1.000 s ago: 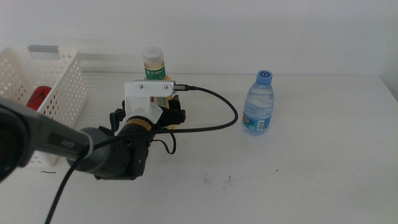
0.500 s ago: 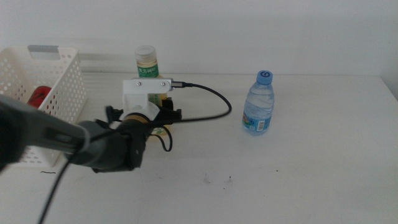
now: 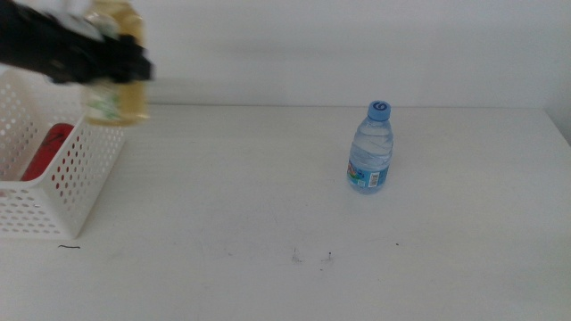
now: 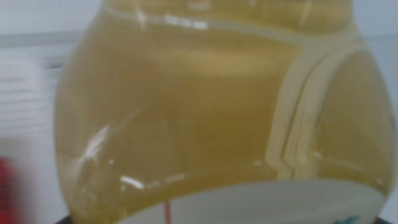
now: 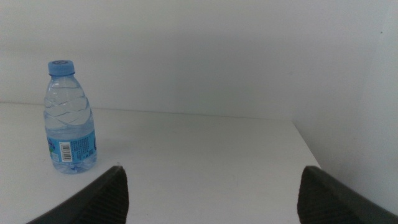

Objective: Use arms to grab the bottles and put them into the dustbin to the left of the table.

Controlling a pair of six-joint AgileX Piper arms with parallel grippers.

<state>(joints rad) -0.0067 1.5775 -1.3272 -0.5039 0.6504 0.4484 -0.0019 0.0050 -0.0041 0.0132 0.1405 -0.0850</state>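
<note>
My left gripper (image 3: 116, 55) is shut on the yellow tea bottle (image 3: 114, 94) and holds it in the air at the far left, over the right edge of the white dustbin (image 3: 85, 169). The bottle fills the left wrist view (image 4: 205, 124). The red soda can (image 3: 45, 152) lies inside the dustbin. The small clear water bottle (image 3: 369, 149) with a blue cap stands upright on the table right of centre; it also shows in the right wrist view (image 5: 68, 118). My right gripper (image 5: 211, 193) is open and empty, out of the middle view, with the water bottle ahead of it.
The white table (image 3: 268, 205) has a few small dark specks (image 3: 310, 258) near the front. Its right edge (image 3: 560, 134) and a white wall behind are in view.
My left gripper has lifted the tea bottle off the table and carried it up and to the left, to above the dustbin. The water bottle has not moved.
</note>
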